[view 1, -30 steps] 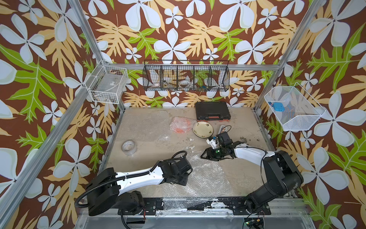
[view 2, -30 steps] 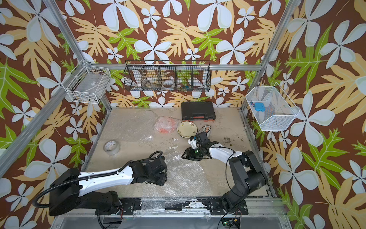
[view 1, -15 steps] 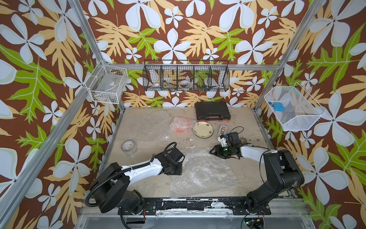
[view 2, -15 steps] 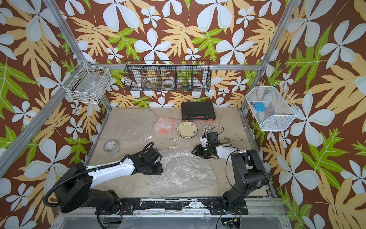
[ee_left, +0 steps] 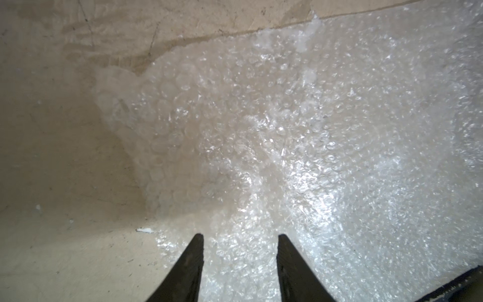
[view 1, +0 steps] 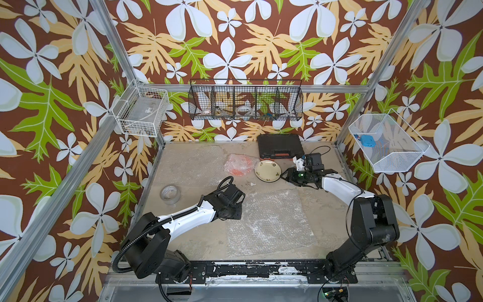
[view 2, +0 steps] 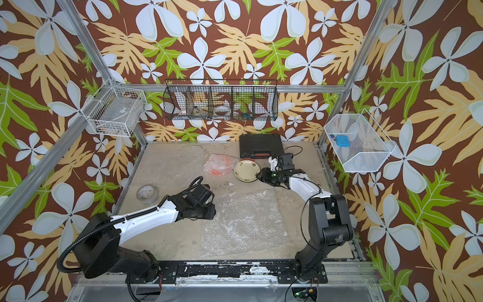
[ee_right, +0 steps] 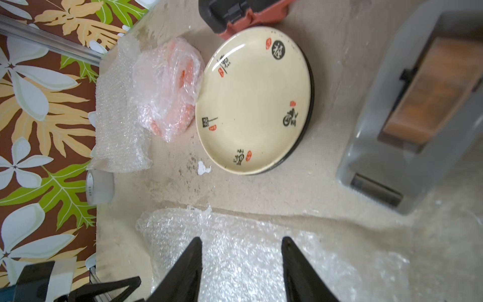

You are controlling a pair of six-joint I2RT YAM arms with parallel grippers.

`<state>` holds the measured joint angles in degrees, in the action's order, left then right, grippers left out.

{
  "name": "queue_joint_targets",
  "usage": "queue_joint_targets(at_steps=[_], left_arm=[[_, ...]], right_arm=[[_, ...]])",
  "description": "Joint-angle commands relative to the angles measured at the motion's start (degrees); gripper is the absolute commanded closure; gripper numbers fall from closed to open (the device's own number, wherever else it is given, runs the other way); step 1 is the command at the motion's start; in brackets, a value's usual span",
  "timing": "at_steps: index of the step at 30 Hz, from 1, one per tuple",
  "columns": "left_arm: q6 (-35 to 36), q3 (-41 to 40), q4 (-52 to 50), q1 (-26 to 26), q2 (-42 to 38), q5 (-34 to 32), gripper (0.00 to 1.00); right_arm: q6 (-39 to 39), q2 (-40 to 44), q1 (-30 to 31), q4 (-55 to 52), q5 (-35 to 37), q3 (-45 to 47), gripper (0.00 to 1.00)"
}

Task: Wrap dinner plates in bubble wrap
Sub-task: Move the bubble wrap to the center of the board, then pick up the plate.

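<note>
Right wrist: round glossy cream plate (ee_right: pixel 253 102)

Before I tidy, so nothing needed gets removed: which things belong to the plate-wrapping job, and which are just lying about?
Job: cream plate; wrapped orange plate; near bubble wrap; far bubble wrap.
Lying about: tape roll; black case; black wall basket.

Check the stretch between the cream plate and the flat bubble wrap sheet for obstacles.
Nothing visible blocks it: only bare table and a tiny white scrap lie between the cream plate and the bubble wrap sheet.
</note>
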<state>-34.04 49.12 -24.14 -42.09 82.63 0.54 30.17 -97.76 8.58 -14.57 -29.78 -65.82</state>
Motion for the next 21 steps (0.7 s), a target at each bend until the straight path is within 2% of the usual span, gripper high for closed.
queue_joint_targets(at_steps=[1, 5, 15, 17, 21], left_arm=[[1.1, 3.5, 4.0, 0.9, 1.9, 2.5, 0.54], [1.8, 10.4, 8.1, 3.3, 7.2, 6.1, 0.54], [1.8, 35.0, 13.4, 9.2, 28.6, 15.5, 0.55], [1.8, 40.0, 12.4, 9.6, 32.8, 15.2, 0.56], [2.7, 51.0, 4.9, 9.7, 40.5, 8.3, 0.58]], right_arm=[[-0.7, -3.3, -0.1, -1.2, 0.6, -4.2, 0.54], [-1.5, -9.9, 0.6, -1.6, -1.8, -10.7, 0.55], [-4.4, -23.4, 4.7, -5.5, -2.7, -24.4, 0.59], [-5.1, -25.3, 5.5, -6.5, -2.7, -26.1, 0.6], [-5.4, -27.5, 6.5, -6.2, -2.9, -27.1, 0.65]])
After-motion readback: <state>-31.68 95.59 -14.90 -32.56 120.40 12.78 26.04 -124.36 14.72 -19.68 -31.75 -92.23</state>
